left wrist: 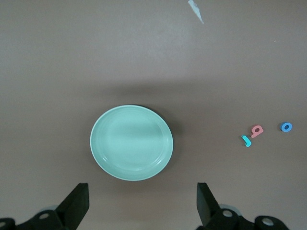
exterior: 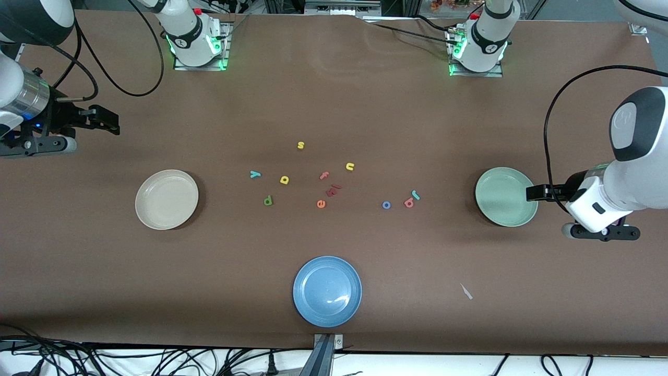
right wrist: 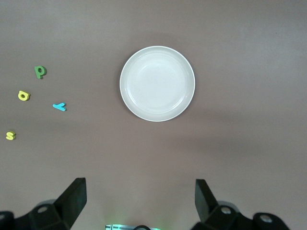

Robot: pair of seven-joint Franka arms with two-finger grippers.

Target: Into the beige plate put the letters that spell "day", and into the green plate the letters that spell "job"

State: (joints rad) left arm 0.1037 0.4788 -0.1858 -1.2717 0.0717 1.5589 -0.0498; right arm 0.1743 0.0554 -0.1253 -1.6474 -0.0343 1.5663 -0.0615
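Observation:
The beige plate point(exterior: 167, 199) point(right wrist: 157, 83) lies empty toward the right arm's end of the table. The green plate point(exterior: 506, 197) point(left wrist: 132, 143) lies empty toward the left arm's end. In the middle lie the teal y point(exterior: 255, 174) point(right wrist: 59, 106), yellow a point(exterior: 284, 180) point(right wrist: 23, 95) and green d point(exterior: 268, 200) point(right wrist: 41, 72). Closer to the green plate sit the blue o point(exterior: 386, 205) point(left wrist: 286, 127), salmon b point(exterior: 409, 203) point(left wrist: 257, 131) and teal j point(exterior: 415, 195) point(left wrist: 246, 141). My left gripper point(exterior: 540, 192) point(left wrist: 142, 206) hangs open and empty over the green plate's outer edge. My right gripper point(exterior: 107, 121) point(right wrist: 140, 203) hangs open and empty over bare table near the beige plate.
A blue plate point(exterior: 327, 291) lies near the table's front edge. Other loose letters sit among the middle group: a yellow s point(exterior: 300, 145), yellow u point(exterior: 349, 166), red f point(exterior: 324, 175), orange e point(exterior: 321, 204) and dark red pieces point(exterior: 333, 190). A white scrap point(exterior: 466, 291) lies on the cloth.

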